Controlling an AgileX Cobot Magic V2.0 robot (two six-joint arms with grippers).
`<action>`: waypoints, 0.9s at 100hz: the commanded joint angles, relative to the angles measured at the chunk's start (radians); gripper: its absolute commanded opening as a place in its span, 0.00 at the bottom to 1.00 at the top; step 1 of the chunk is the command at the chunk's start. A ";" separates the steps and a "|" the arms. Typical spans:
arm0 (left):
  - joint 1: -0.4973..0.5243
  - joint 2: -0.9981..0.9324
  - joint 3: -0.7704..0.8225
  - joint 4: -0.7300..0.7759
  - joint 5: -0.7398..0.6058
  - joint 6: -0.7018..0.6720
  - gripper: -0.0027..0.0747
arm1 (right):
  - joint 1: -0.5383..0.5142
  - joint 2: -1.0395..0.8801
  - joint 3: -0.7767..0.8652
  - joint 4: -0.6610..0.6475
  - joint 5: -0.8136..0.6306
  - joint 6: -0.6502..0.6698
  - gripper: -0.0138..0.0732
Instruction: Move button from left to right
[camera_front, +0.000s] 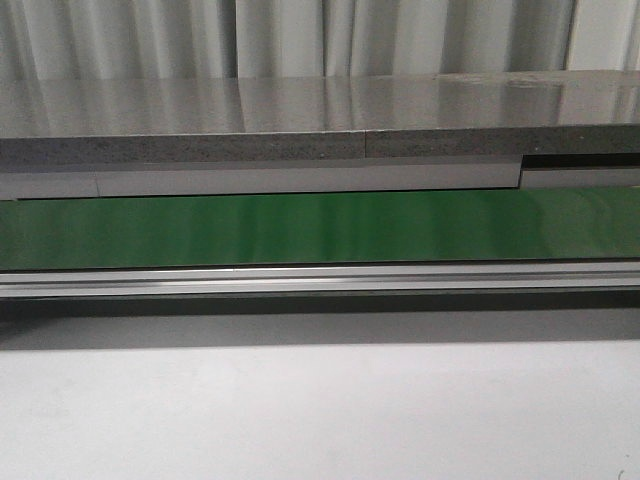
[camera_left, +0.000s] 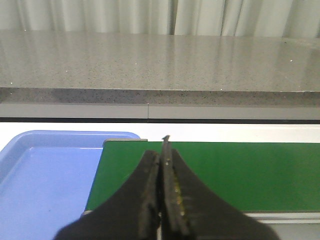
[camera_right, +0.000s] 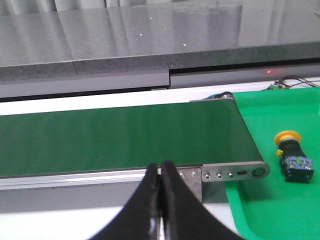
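Observation:
The button (camera_right: 292, 155), with a round yellow head on a black body, lies in the green tray (camera_right: 270, 210) past the right end of the green conveyor belt (camera_right: 120, 137), seen only in the right wrist view. My right gripper (camera_right: 160, 172) is shut and empty in front of the belt's rail, well left of the button. My left gripper (camera_left: 162, 155) is shut and empty over the left end of the belt (camera_left: 225, 172). Neither gripper shows in the front view, which shows only the belt (camera_front: 320, 228).
A blue tray (camera_left: 45, 180) sits at the belt's left end. A grey speckled shelf (camera_front: 300, 120) runs behind the belt. An aluminium rail (camera_front: 320, 278) edges the belt's front. The white table (camera_front: 320, 410) lies in front. Wires (camera_right: 290, 82) lie beyond the green tray.

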 joint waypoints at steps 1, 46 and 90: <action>-0.010 0.007 -0.028 -0.009 -0.078 0.002 0.01 | 0.002 -0.047 0.021 -0.092 -0.088 0.109 0.08; -0.010 0.007 -0.028 -0.009 -0.078 0.002 0.01 | 0.003 -0.184 0.152 -0.097 -0.183 0.134 0.08; -0.010 0.007 -0.028 -0.009 -0.078 0.002 0.01 | 0.033 -0.184 0.157 -0.097 -0.250 0.134 0.08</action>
